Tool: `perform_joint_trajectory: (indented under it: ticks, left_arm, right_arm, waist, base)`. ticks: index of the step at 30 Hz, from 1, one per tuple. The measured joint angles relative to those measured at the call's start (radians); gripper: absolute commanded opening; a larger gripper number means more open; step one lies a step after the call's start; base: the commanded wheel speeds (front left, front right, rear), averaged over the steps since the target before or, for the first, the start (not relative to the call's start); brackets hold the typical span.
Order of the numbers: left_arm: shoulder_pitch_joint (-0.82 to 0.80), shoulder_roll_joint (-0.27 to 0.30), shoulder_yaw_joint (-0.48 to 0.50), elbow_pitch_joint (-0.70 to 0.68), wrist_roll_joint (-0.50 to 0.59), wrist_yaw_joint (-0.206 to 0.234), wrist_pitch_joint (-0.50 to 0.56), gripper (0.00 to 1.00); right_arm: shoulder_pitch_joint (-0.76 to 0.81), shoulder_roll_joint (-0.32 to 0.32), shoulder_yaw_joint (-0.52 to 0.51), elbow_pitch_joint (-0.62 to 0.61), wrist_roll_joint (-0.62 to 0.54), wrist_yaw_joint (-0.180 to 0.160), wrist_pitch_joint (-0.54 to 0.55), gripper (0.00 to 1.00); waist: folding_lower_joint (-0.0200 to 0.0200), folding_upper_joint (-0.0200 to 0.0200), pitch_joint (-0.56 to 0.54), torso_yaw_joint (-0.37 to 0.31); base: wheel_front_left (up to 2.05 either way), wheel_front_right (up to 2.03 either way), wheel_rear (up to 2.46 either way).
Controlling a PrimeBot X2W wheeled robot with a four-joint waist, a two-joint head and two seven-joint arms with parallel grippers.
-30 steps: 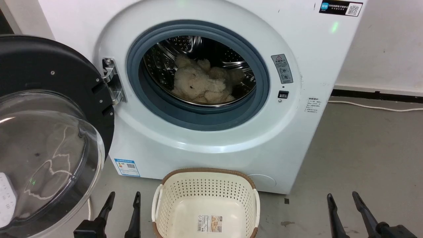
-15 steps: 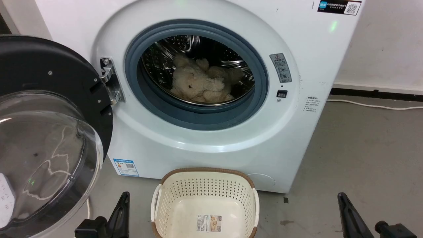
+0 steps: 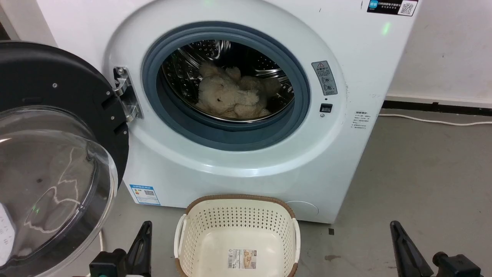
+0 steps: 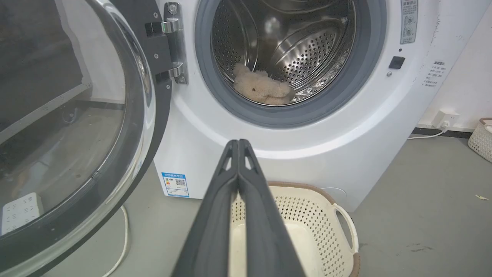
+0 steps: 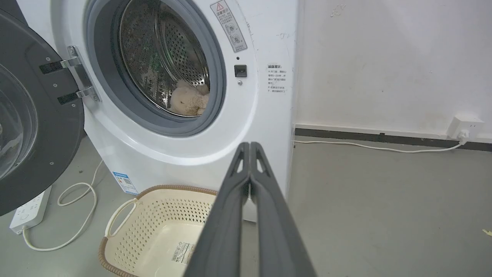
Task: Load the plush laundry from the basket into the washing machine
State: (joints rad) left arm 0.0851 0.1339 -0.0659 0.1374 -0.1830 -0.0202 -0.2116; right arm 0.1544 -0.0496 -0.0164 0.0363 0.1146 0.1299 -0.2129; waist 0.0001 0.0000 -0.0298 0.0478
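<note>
Both sets of jaws are clenched on nothing. On my left wrist feed the left gripper [image 4: 238, 143] has its two dark fingers pressed flat together, and the right gripper [image 5: 250, 145] looks the same on its own feed. At the far left the door [image 3: 57, 77] stands swung wide open, with a white power strip [image 5: 29, 209] lying below it. Next is the washing machine [image 3: 238, 165]. The plush laundry [image 3: 226, 98] lies inside, slumped on the bottom of the steel drum [image 4: 307, 46]. Just in front of the washer the basket [image 3: 238, 199] sits upright on the grey floor [image 3: 423, 173], a sticker [image 3: 242, 258] showing on its bottom. Further right, a white cable [image 5: 365, 146] runs along the wall to a plug [image 5: 465, 127].
</note>
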Motion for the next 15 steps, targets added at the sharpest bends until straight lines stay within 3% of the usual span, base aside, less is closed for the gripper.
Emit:
perform_joint_trajectory:
  ticks: [15]
  left_arm:
    - [-0.007, -0.014, 0.012, -0.019, 0.023, 0.001, 0.028, 0.0]
  right_arm:
    - [-0.014, 0.0, 0.002, -0.004, -0.017, 0.0, 0.03, 0.0]
  waist:
    - [0.0, 0.0, 0.004, -0.007]
  base:
    - [0.0, 0.0, 0.0]
